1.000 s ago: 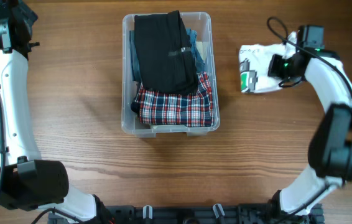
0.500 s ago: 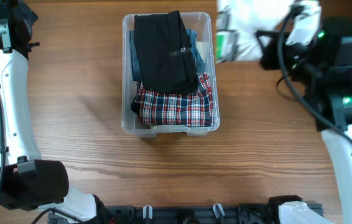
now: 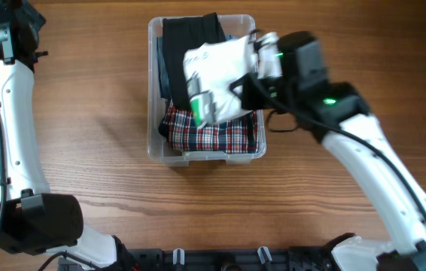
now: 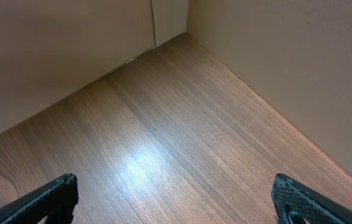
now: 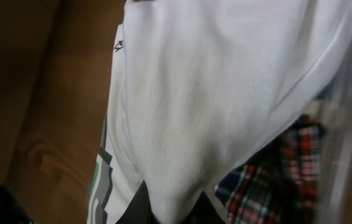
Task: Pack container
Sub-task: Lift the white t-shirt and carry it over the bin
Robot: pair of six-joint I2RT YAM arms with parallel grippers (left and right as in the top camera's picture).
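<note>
The clear plastic container [image 3: 153,147] stands at the table's middle back, holding a black garment [image 3: 190,34], a blue one and a red plaid one [image 3: 213,134]. My right gripper [image 3: 249,71] is shut on a folded white garment with green and grey print [image 3: 214,81] and holds it above the container's right half. In the right wrist view the white garment [image 5: 213,93] fills the frame, pinched between the fingers [image 5: 177,208], with plaid [image 5: 282,168] below. My left gripper [image 4: 176,199] is open and empty over bare table, far left.
The left arm [image 3: 6,113] runs along the table's left side. The right arm [image 3: 378,173] stretches from the front right across to the container. Two walls meet at a corner [image 4: 170,34] in the left wrist view.
My right gripper has lifted the white garment from the table at the right and carried it left, now over the container. The left arm has not moved.
</note>
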